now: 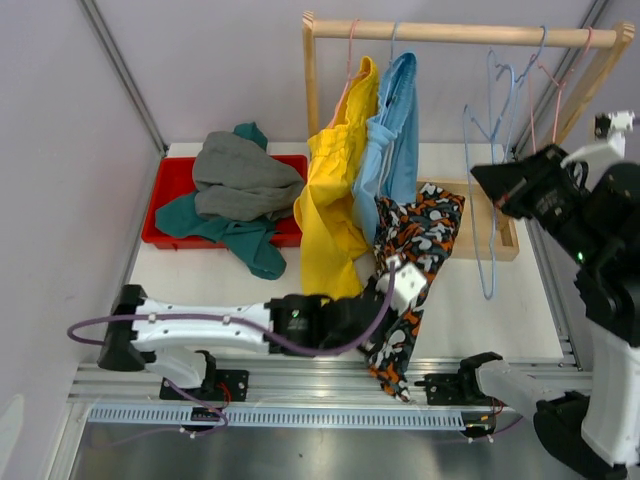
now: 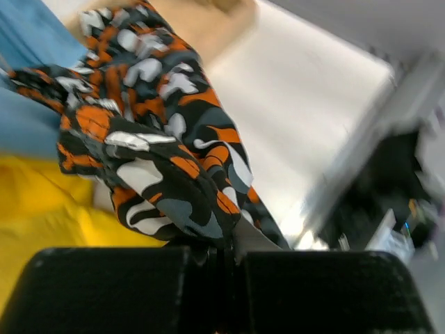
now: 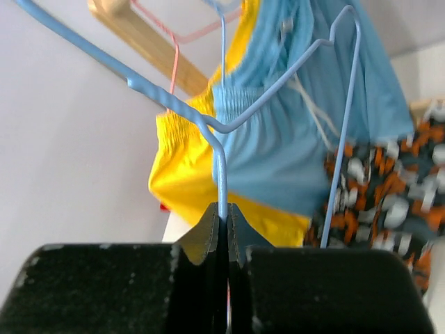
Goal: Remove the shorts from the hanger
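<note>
**A:** What did we find crowding the rack [image 1: 450,32]?

**B:** The yellow shorts [image 1: 325,210] and the light blue shorts [image 1: 395,140] hung touching each other at its left end. The camouflage shorts [image 1: 420,235] trailed from beside them down past the counter's [image 1: 480,310] near edge. The left jaws were pressed fully together on that cloth.

**A:** And on the right?

**B:** The right jaws were clamped tight on the wire of a bare blue hanger [image 3: 221,174]. It hung from the rail, apart from the hanging pairs.

**A:** Where were the other pairs?

**B:** The grey shorts [image 1: 240,180] lay on the dark teal shorts [image 1: 245,245] in a red tray [image 1: 165,185] at the far left. The teal pair spilled over the tray's front rim onto the counter.

**A:** How much room did we have?

**B:** The wall stood close beside the tray. We saw bare counter in front of the tray, and more between the camouflage shorts and the right arm. The left arm lay along the near edge, under the yellow pair.
</note>
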You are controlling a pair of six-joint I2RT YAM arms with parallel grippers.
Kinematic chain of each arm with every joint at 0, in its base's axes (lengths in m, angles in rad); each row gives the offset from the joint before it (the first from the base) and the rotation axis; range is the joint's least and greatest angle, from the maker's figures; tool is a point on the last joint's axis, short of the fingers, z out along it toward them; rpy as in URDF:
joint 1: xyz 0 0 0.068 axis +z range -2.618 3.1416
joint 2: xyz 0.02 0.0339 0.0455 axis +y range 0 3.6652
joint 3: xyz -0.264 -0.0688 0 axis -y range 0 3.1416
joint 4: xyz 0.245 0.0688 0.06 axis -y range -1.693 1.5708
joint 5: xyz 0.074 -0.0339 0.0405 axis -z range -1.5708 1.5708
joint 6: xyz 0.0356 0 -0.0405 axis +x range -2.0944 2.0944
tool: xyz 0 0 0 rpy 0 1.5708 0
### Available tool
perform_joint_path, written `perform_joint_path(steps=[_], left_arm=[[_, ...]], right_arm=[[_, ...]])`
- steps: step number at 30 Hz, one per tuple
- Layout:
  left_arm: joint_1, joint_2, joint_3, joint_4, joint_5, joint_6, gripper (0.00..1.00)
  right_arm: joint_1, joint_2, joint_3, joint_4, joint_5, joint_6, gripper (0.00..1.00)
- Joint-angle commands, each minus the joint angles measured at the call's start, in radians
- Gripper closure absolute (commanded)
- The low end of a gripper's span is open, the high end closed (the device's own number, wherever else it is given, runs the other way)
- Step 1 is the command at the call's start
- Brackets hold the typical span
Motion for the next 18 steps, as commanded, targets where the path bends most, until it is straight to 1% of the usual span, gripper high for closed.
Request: perform_joint_path(steps=[1,2,3,4,5,7,8,10,11,14,18], left_arm=[[-0.129,-0.185,-0.086,-0.068,-0.115,-0.055,1.00],[-0.152,-0.209,-0.098,-0.138,-0.133,-0.087,1.00],[-0.198,-0.233,-0.110,-0.178,-0.171,-0.107,1.00],[-0.219,-0.256,-0.121,-0.216,-0.195,-0.132,1.00],[-0.239,-0.297,-0.126,-0.293,-0.213,-0.156,1.00],[-0.293,-0.332,-0.133,-0.371,-0.268,-0.235,1.00],[-0.322,-0.357,-0.132,-0.454,-0.290,-0.290,1.00],[-0.342,-0.371,-0.115,-0.549,-0.357,-0.350,1.00],[-0.348,-0.374,-0.112,-0.650,-0.377,-0.411,1.00],[-0.348,-0.389,-0.080,-0.799,-0.446,-0.486,1.00],[-0.348,-0.438,-0.066,-0.844,-0.480,-0.479,1.00]], right_arm=[[-0.008,0.119,0.108,0.112,0.046,-0.078,1.00],[-0.011,0.172,0.151,0.121,0.048,-0.083,1.00],[-0.023,0.195,0.165,0.150,0.048,-0.092,1.00],[-0.034,0.214,0.171,0.169,0.046,-0.093,1.00],[-0.047,0.249,0.176,0.186,0.037,-0.092,1.00],[-0.104,0.283,0.179,0.245,-0.002,-0.078,1.00],[-0.125,0.300,0.179,0.264,-0.024,-0.068,1.00],[-0.181,0.352,0.184,0.316,-0.068,-0.040,1.00],[-0.196,0.367,0.184,0.331,-0.078,-0.034,1.00],[-0.231,0.436,0.203,0.393,-0.104,-0.015,1.00],[-0.248,0.516,0.231,0.423,-0.118,-0.006,1.00]])
